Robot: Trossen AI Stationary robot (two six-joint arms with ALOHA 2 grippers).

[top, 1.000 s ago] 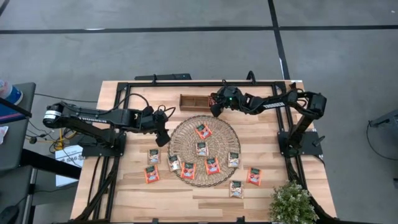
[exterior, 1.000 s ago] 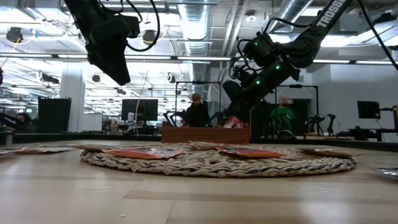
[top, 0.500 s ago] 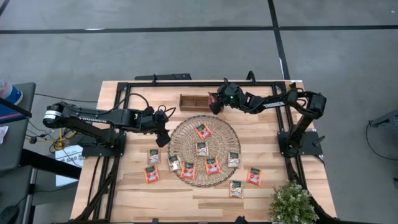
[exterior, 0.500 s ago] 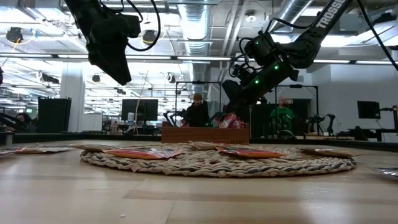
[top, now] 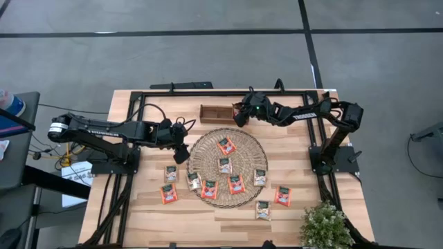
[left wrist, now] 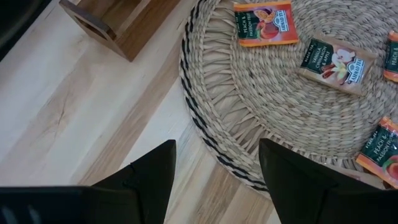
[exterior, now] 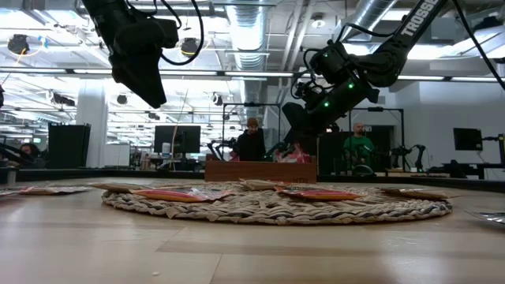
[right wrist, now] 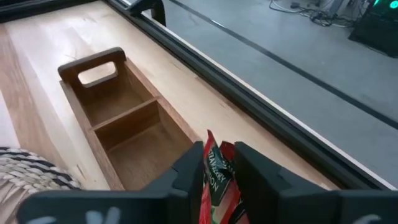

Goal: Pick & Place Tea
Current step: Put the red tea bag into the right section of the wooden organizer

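A woven mat point(top: 228, 167) lies mid-table, a potted plant point(top: 325, 226) at one corner.

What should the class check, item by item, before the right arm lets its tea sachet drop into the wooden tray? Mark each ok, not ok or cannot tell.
1. Red sachet sits between the right gripper fingers: ok.
2. Right gripper above the wooden tray, near its end by the right arm: ok.
3. The compartment nearest the gripper and the one beyond it are empty: ok.
4. Sachet fully released: cannot tell.
5. Left gripper open, hovering at the woven mat edge, away from the tray: ok.
6. More sachets wait on the mat, such as this one: ok.
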